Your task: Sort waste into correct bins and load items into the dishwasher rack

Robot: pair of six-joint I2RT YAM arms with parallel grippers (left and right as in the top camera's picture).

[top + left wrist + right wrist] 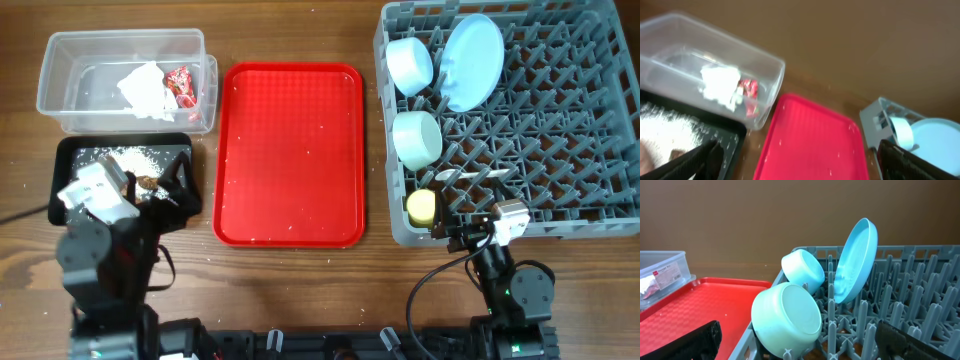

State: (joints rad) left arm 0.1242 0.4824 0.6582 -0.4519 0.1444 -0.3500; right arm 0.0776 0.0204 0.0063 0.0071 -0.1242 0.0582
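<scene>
The grey dishwasher rack (600, 225) holds a pale-blue bowl (409, 63), a pale-blue plate (472, 60) on edge, a mint-green bowl (417, 138), a yellow cup (421, 207) and a white spoon (465, 175). The clear tub (60, 60) holds crumpled tissue (145, 88) and the red-and-white wrapper (181, 84). The black tray (70, 150) holds rice grains (135, 157) and a small brown piece (147, 183). My left gripper (168, 188) (800, 170) is open and empty over the black tray's right side. My right gripper (462, 238) (805, 345) is open and empty at the rack's front edge, facing the mint-green bowl (790, 315).
A flat red tray (290, 150) with a few stray rice grains lies between the bins and the rack. Both arm bases stand at the table's front edge. Bare wood lies in front of the red tray.
</scene>
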